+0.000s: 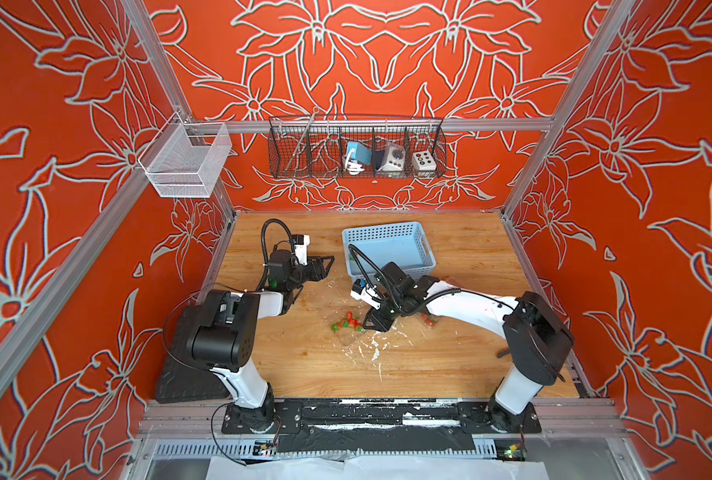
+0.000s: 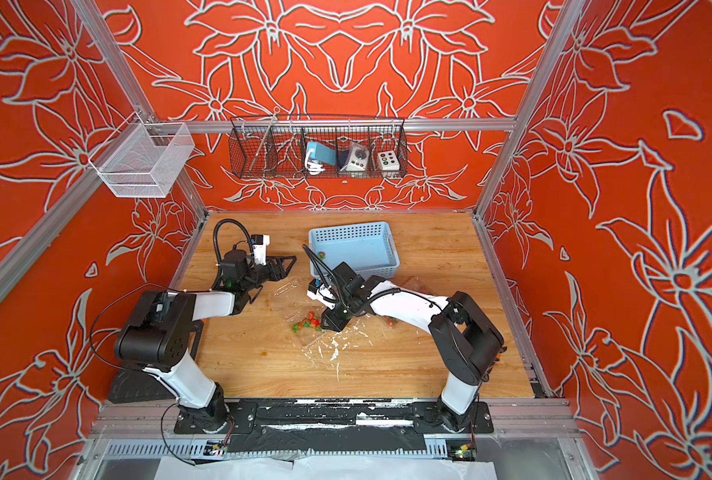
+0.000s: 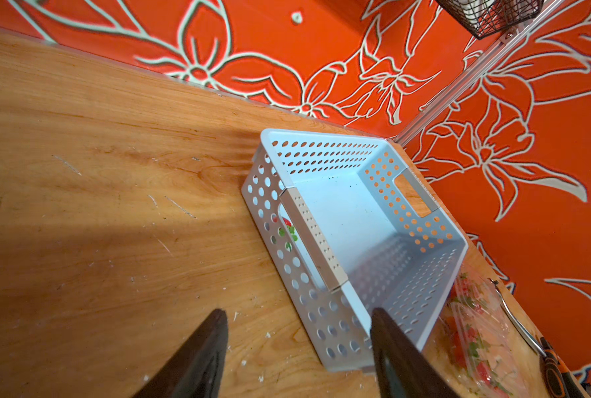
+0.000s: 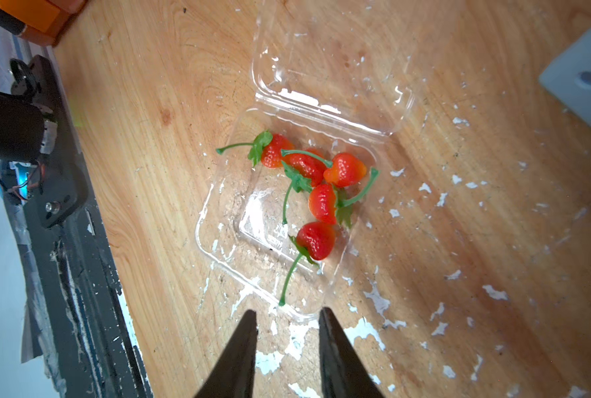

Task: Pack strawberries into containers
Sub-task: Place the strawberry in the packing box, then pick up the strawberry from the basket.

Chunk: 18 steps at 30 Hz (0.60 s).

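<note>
An open clear container [image 4: 252, 237] lies on the wooden table with its lid [image 4: 332, 69] folded back. Several red strawberries [image 4: 321, 201] with green stems lie in its tray; in both top views they show as a red cluster [image 1: 348, 322] [image 2: 306, 322]. My right gripper [image 4: 287, 312] [image 1: 373, 326] hovers at the tray's edge, open, nothing between its fingers. My left gripper [image 3: 297, 312] [image 1: 325, 266] is open and empty beside the blue basket. Another container [image 3: 476, 337] holding strawberries lies in front of the basket, to its right. Under my right forearm show a few berries [image 1: 429, 319].
The light blue perforated basket [image 3: 307, 227] [image 1: 387, 232] stands at the back middle with one strawberry [image 3: 287, 225] [image 2: 321, 254] inside near its handle. White flecks [image 4: 373, 299] scar the wood. Wire baskets [image 1: 356, 145] hang on the back rail.
</note>
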Each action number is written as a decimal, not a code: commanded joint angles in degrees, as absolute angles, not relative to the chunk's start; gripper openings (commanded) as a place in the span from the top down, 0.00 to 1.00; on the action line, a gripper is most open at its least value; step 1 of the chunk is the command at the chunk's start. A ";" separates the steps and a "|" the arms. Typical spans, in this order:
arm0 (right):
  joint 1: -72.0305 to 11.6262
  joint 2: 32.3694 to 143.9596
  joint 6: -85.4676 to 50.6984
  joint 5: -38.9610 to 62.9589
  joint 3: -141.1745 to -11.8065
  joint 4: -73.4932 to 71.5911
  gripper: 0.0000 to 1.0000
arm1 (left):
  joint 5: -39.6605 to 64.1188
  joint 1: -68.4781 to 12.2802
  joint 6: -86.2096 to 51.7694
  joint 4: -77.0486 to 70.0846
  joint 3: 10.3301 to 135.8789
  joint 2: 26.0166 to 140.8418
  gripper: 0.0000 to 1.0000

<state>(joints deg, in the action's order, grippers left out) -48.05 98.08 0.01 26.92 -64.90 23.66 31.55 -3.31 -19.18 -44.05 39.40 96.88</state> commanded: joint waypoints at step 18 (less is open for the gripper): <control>-31.67 121.50 -3.72 22.54 -101.48 25.52 0.58 | 29.32 -2.46 -15.93 -41.84 39.32 92.65 0.35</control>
<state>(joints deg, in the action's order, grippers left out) -31.57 116.66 -4.43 20.21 -96.86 22.06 29.41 -2.92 -17.39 -42.37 39.38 93.86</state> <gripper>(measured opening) 0.418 0.654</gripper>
